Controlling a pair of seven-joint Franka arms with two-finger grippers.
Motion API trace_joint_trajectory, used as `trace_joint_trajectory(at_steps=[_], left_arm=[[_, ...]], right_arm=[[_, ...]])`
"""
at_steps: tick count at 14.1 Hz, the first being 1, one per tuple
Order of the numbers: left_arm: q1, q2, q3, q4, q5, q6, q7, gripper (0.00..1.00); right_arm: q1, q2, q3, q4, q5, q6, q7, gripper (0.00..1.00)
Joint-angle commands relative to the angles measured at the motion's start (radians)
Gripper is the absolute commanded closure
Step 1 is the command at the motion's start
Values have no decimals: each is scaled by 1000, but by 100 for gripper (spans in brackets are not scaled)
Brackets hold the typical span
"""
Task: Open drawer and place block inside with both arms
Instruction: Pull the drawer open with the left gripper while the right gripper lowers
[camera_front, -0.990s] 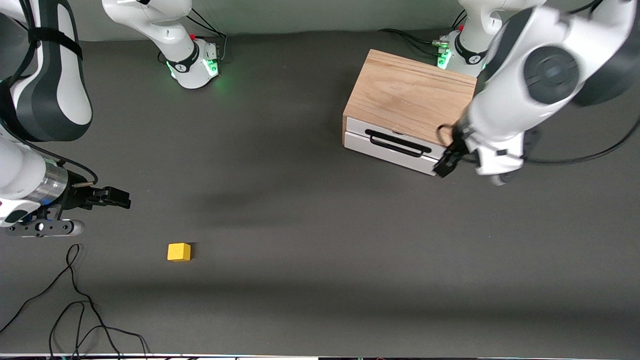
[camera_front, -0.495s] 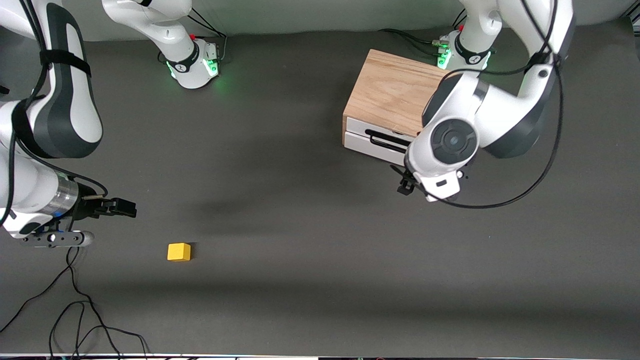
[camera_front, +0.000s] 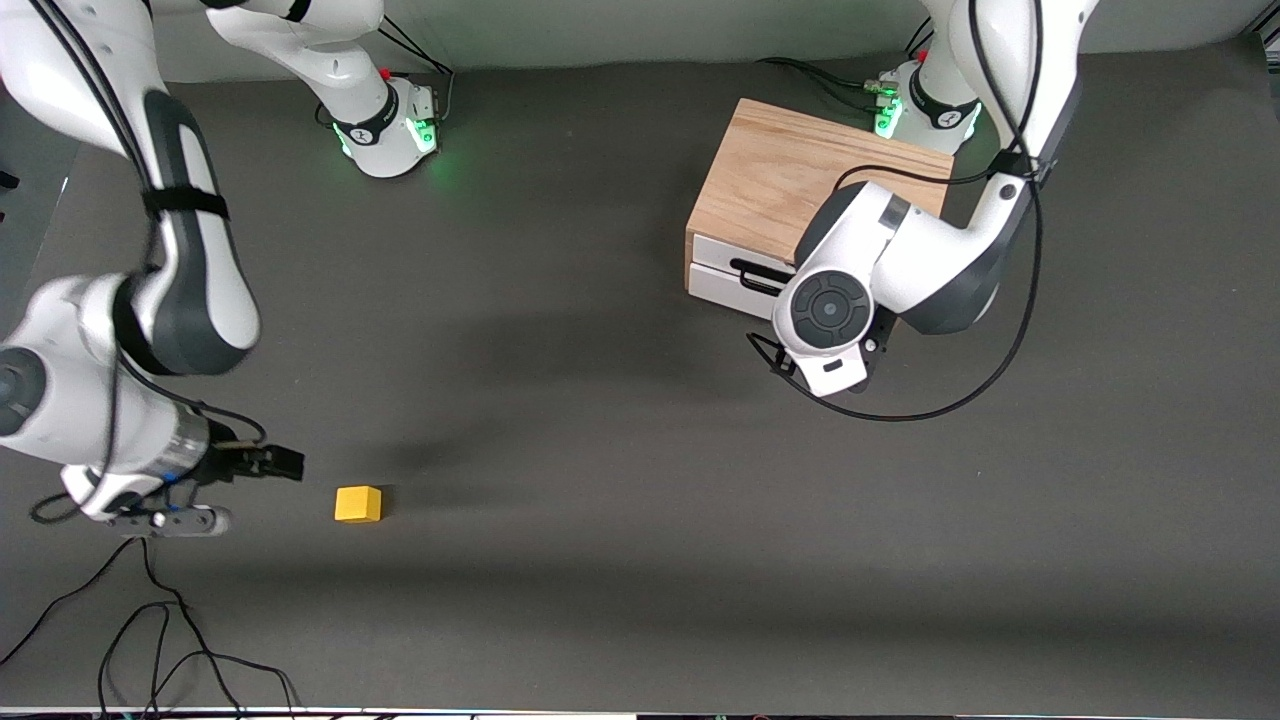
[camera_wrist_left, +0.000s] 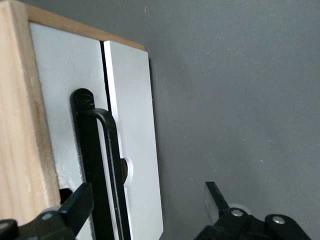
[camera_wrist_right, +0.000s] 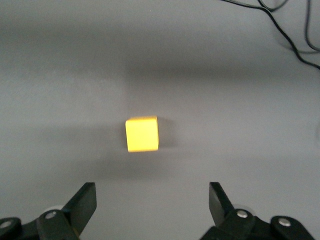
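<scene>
The yellow block (camera_front: 357, 503) lies on the dark table toward the right arm's end. My right gripper (camera_front: 278, 464) hangs well above the table beside it, open and empty. In the right wrist view the block (camera_wrist_right: 142, 133) lies ahead of the open right gripper (camera_wrist_right: 151, 197), apart from both fingers. The oak cabinet (camera_front: 790, 170) stands near the left arm's base, its white drawer (camera_front: 718, 286) shut. My left wrist covers part of the black handle (camera_front: 752, 274). In the left wrist view the open left gripper (camera_wrist_left: 148, 200) straddles the handle (camera_wrist_left: 107, 160) and the drawer front (camera_wrist_left: 132, 125).
Loose black cables (camera_front: 150, 640) lie on the table near the front edge at the right arm's end. A black cable (camera_front: 960, 400) loops from the left arm down over the table beside the cabinet. The two arm bases (camera_front: 385, 130) (camera_front: 915, 105) stand along the back.
The left arm swung its hand from the cabinet's corner to the drawer front, over the handle. The right gripper moved lower and closer to the block. The block and the drawer have not moved.
</scene>
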Motion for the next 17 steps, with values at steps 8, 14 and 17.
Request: trace_joint_trajectory(at_steps=[8, 14, 17], left_arm=[[-49, -22, 9, -137, 52, 108, -45, 1], [-30, 1, 20, -168, 54, 165, -48, 1], [-26, 1, 48, -159, 73, 219, -42, 1]], right_arm=[[29, 147, 1, 12, 15, 188, -9, 0], [26, 225, 1, 3, 18, 215, -5, 0], [28, 242, 1, 1, 17, 218, -2, 0]])
